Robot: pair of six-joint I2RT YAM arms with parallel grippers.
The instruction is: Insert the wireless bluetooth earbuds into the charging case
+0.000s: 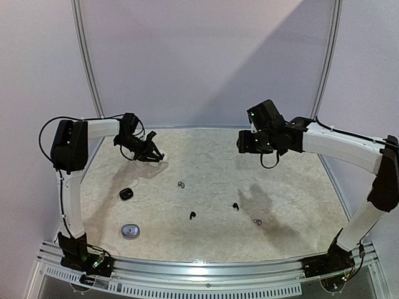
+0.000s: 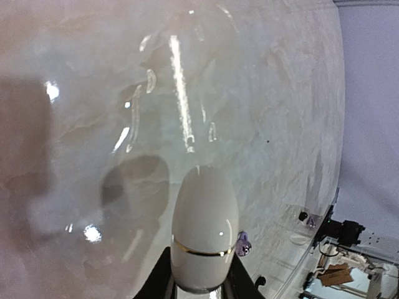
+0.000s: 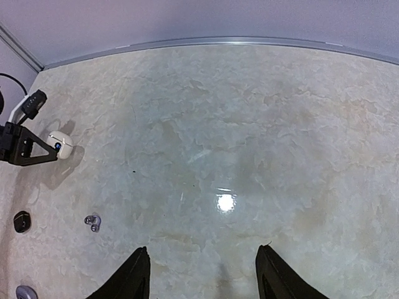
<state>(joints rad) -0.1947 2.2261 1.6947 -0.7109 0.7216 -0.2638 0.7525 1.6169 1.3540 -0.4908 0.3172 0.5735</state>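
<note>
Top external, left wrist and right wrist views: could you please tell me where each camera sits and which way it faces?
Top external: above and behind the robot, looking down at the table; left arm and right arm show.
Left wrist: on the left arm, looking out over the table; left fingers clamp the white case.
Right wrist: on the right arm, looking down at the table; open right fingers at the bottom edge.
Shared: right wrist and top external both show the black case and silvery earbuds.

Cases (image 1: 126, 194) left of earbuds (image 1: 192, 215)
</note>
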